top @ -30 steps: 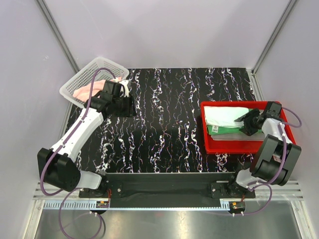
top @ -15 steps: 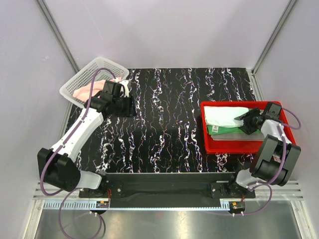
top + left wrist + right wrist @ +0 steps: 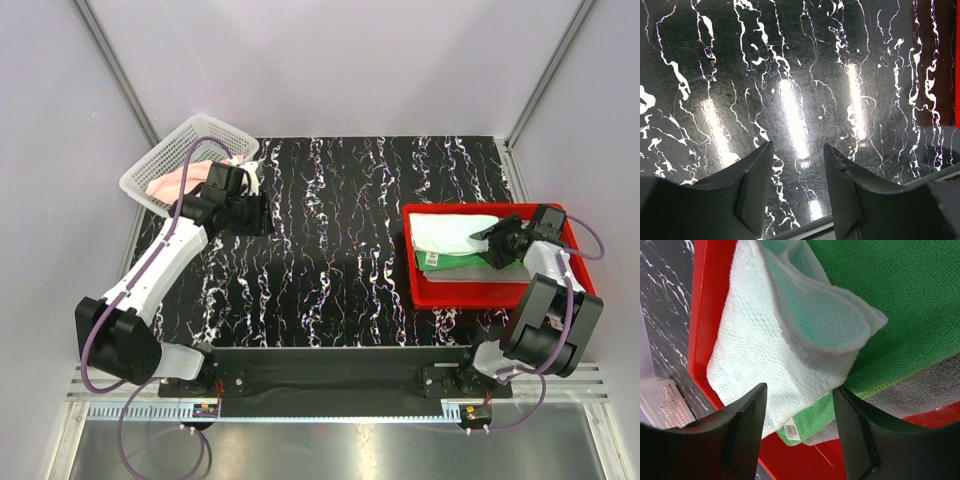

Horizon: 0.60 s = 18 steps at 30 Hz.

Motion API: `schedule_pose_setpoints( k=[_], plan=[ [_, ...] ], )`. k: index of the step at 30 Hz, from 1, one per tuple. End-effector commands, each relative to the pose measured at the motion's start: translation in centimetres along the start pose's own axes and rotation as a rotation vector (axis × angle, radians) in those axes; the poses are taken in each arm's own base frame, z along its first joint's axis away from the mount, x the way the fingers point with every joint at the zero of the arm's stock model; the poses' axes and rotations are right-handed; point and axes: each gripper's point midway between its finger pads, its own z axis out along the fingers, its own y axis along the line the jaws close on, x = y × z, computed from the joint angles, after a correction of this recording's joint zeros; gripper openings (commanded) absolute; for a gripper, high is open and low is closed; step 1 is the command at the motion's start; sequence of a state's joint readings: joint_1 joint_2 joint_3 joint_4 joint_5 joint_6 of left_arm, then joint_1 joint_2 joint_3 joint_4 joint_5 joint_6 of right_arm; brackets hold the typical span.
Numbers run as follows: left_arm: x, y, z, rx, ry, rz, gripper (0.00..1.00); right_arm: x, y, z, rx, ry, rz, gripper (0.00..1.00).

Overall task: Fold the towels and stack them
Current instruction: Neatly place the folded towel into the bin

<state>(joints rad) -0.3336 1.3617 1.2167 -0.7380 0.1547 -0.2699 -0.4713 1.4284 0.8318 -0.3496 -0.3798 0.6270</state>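
Red plastic frames the stack: the tray (image 3: pixel 450 292) sits at the right side of the table (image 3: pixel 330 200) and holds three folded towels. The grey towel (image 3: pixel 920 395) is lowest, the green towel (image 3: pixel 455 262) lies on it, and the mint-white towel (image 3: pixel 455 232) is on top. The pink towel (image 3: pixel 175 180) lies crumpled in the white basket (image 3: pixel 158 148) at the far left, well apart from the tray.

The right gripper (image 3: pixel 799 390) hangs over the right end of the stack with its fingers spread and nothing between them. The left gripper (image 3: pixel 797 147) is beside the basket, about half open and empty, with only bare table below it.

I judge that the mint-white towel's placement is near its end and the stack is one towel short. The next move calls for the right arm to close on the puffed fold and straighten it, and for the left arm to turn back into the basket for the pink towel.

The mint-white towel's long axis runs left to right along the tray's longer side. Its loose, looped fold points toward the right gripper and stands slightly raised rather than flat. The green towel lies along the same line, its small label at the near left corner.
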Motion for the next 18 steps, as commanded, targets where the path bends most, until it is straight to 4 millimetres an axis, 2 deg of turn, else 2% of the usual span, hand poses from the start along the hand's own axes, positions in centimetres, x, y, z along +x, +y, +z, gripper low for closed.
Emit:
schedule_pose_setpoints(
  k=[1,9,12,16,18],
  plan=[
    [-1.3,-0.7,-0.7,0.038,-0.066,0.008,0.50,-0.7,1.7,-1.1,-0.042,-0.034,-0.019,0.62],
    [-1.4,-0.7,-0.8,0.037,-0.067,0.009,0.50,-0.3,0.5,0.1,-0.026,-0.046,0.000,0.62],
    [-1.4,-0.7,-0.8,0.036,-0.064,0.010,0.50,-0.6,0.9,0.4,-0.045,-0.074,-0.003,0.62],
    [-1.4,-0.7,-0.7,0.034,-0.064,0.013,0.50,-1.7,0.8,-0.3,-0.014,-0.147,-0.048,0.62],
    [-1.4,-0.6,-0.9,0.029,-0.064,0.013,0.50,-2.8,1.0,-1.5,0.021,-0.216,-0.086,0.62]
  ],
)
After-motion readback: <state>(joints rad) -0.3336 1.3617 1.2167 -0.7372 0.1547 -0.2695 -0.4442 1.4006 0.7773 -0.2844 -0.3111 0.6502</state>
